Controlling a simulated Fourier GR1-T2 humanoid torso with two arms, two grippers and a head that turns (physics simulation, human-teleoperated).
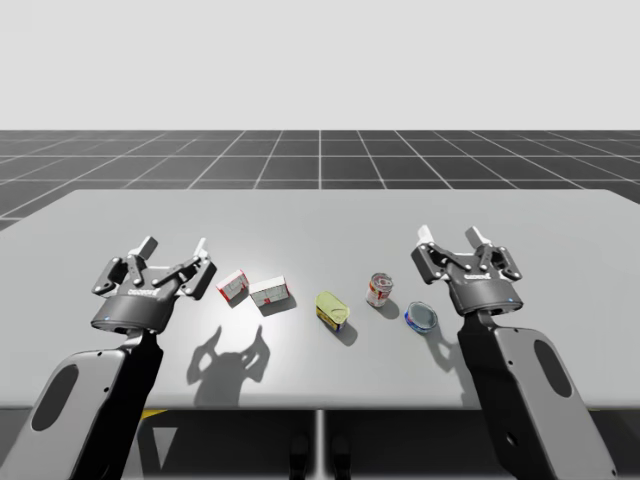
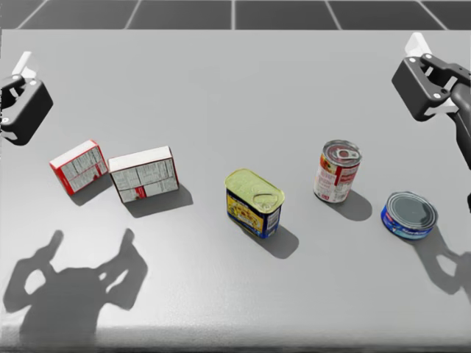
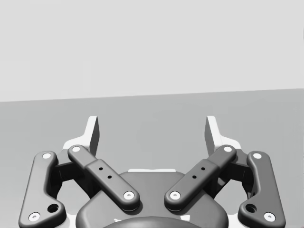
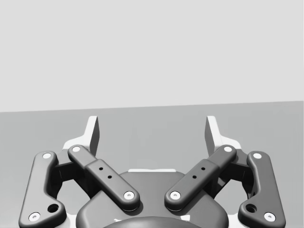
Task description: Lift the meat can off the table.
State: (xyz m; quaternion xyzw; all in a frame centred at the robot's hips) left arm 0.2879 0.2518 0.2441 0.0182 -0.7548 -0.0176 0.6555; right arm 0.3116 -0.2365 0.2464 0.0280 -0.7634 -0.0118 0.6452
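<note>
While left jaws and right jaws gape wide, empty, the meat can point(image 2: 254, 202) stands well apart between them

Dark matte grey all over the left gripper point(image 1: 176, 246) and the right gripper point(image 1: 449, 238), matching pair. Carries white fingertips point(image 3: 92, 133) at the far end from the rounded palm housing point(image 3: 152, 222). Links them to that housing with flat charcoal link bars point(image 3: 103, 178), round-ended, two small holes mid-bar. Shows pale round screws point(image 3: 128, 195) at every pivot. Bears a pale marking strip on the housing's back. Swells behind the housing into bulky grey forearm shells point(image 1: 110, 380), each with a darker oval inset.
</note>
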